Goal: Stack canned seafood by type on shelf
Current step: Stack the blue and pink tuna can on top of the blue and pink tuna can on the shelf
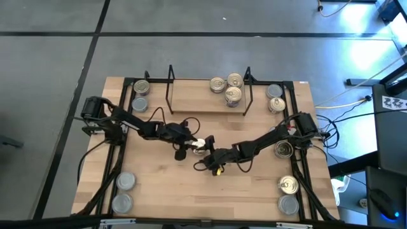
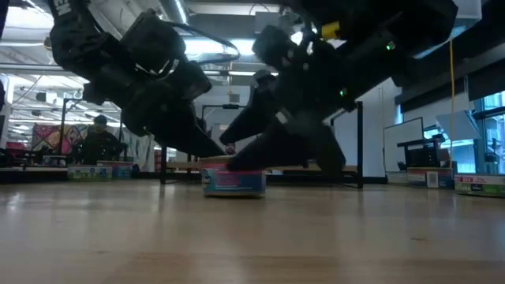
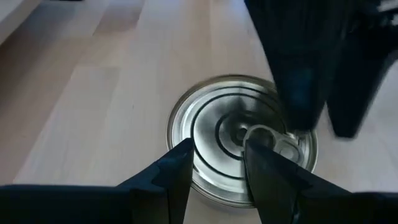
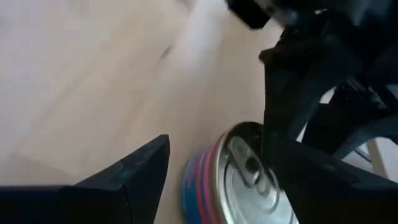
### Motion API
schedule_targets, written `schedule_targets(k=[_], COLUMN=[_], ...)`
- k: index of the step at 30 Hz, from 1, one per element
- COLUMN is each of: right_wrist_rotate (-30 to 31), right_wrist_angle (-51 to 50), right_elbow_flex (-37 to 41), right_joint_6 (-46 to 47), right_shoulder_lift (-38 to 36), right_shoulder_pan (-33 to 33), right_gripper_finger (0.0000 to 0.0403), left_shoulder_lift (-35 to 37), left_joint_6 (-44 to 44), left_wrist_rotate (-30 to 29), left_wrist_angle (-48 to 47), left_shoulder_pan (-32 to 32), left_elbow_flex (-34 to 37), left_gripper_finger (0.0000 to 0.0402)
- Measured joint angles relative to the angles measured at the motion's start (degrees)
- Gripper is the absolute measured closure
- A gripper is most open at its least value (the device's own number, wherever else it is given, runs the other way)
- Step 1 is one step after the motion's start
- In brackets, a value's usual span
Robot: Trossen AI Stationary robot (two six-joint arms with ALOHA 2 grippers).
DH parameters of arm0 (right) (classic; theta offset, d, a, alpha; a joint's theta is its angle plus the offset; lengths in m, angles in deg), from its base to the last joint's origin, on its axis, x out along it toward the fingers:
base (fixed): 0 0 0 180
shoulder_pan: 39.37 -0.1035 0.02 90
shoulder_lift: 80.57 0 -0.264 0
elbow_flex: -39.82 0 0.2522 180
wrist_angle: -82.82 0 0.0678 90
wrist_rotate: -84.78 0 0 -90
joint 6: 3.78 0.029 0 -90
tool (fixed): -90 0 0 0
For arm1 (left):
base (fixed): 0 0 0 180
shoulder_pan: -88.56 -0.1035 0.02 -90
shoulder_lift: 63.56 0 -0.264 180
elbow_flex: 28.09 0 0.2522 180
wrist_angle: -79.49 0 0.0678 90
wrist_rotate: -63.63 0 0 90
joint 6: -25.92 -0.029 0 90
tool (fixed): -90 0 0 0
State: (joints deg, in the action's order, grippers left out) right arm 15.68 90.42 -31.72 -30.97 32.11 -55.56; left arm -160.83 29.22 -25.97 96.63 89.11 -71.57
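Pull-tab can (image 1: pixel 200 145) upright mid-table, off shelf (image 1: pixel 206 95)

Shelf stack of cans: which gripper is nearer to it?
Right, narrowly. The right gripper sits just below and left of the stack; the left gripper is farther left. Both are at the center can.

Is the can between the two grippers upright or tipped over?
Upright: the can sits flat on the table, pull-tab top facing up in the left wrist view.

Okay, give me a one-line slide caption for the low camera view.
Both grippers, left and right, meet over a pull-tab can on the table.
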Motion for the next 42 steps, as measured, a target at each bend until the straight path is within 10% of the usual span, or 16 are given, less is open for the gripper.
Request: schedule_targets(k=[22, 33, 42], right_wrist_rotate=[13.5, 18.5, 16.4], right_wrist_angle=[-16.5, -7.8, -8.4], right_elbow_flex=[-2.6, -2.8, -2.7], right_joint_6=[-11.3, -21.3, -19.0], right_shoulder_lift=[0.2, 4.5, 4.6], right_shoulder_pan=[-1.8, -1.3, -0.8], right_gripper_finger=[0.0123, 0.0124, 0.0215], left_shoulder_lift=[-1.0, -1.0, -1.0], left_joint_6=[4.7, 5.4, 5.6], left_wrist_rotate=[4.3, 4.4, 3.7], left_wrist_angle=[2.8, 3.0, 3.6], left_shoulder_pan=[-3.7, -3.7, -3.8], left_elbow_flex=[0.3, 0.4, 0.5], left_gripper_finger=[0.0257, 0.0257, 0.0257])
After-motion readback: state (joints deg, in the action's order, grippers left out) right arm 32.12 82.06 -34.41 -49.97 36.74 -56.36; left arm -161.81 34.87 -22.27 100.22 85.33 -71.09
